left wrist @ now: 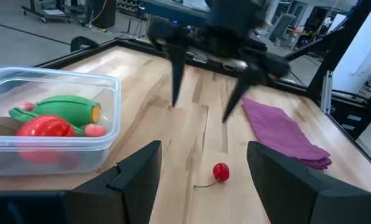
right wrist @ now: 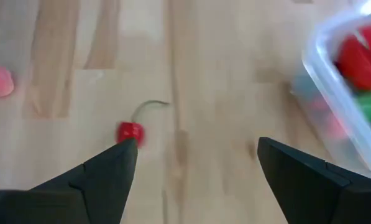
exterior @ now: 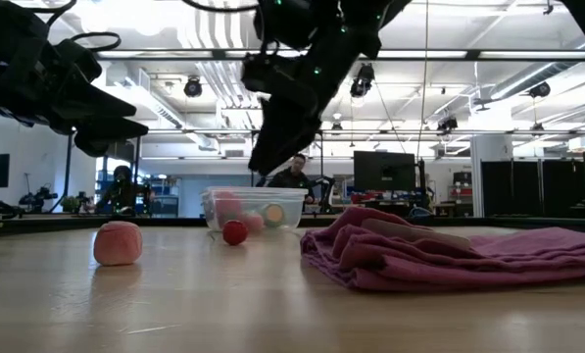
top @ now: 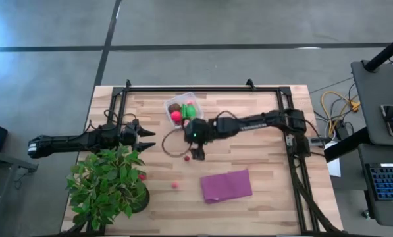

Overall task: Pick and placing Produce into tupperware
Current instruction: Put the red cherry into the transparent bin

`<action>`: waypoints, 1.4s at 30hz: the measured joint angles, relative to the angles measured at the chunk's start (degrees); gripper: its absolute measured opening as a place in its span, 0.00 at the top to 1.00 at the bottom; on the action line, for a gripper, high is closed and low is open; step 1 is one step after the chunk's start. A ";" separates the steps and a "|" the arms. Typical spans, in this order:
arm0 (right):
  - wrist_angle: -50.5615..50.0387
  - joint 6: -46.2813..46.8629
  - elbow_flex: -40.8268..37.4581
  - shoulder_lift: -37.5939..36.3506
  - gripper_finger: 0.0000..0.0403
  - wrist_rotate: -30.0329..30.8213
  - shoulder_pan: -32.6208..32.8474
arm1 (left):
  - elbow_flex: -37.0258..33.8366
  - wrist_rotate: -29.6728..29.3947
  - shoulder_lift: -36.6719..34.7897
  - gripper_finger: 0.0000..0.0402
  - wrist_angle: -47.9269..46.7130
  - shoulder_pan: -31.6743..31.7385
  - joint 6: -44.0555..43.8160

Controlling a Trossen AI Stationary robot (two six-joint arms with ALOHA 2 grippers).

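The tupperware [top: 182, 109] sits near the far edge of the table [top: 262, 131], w/ some produce already inside: a green oblong piece [left wrist: 64, 109], a red round one [left wrist: 45, 127], a small pink bit and sth brown at the tub's edge. So part of the job looks done. Still left out on the wood: a cherry [left wrist: 220, 172] w/ a thin stem, lying near the tub on its near side, and a pink round piece [top: 175, 185] farther toward the near edge, well apart from the tub. One more small red thing may be seen by the potted plant [top: 110, 181], but it is too small to tell. The right gripper [top: 197, 155] is held above the cherry, fingers spread wide, nothing in them; the cherry is probably next to be picked. The left gripper [top: 145, 137] waits near the plant, only part open and empty. A purple cloth [top: 226, 185] lies off to the side, not part of the job.
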 joint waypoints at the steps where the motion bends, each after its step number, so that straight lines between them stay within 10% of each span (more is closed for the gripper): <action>1: 0.76 -0.03 0.00 0.42 0.19 1.41 0.91 | 0.00 -0.01 0.00 0.44 0.00 0.01 -0.01; 20: 3.12 10.77 -0.22 4.79 0.44 0.16 6.77 | 0.00 0.00 0.00 0.44 0.02 0.02 -0.01; 42: 9.65 14.35 -0.31 9.20 0.44 6.35 9.13 | 0.00 0.00 -0.04 0.44 0.02 0.01 -0.01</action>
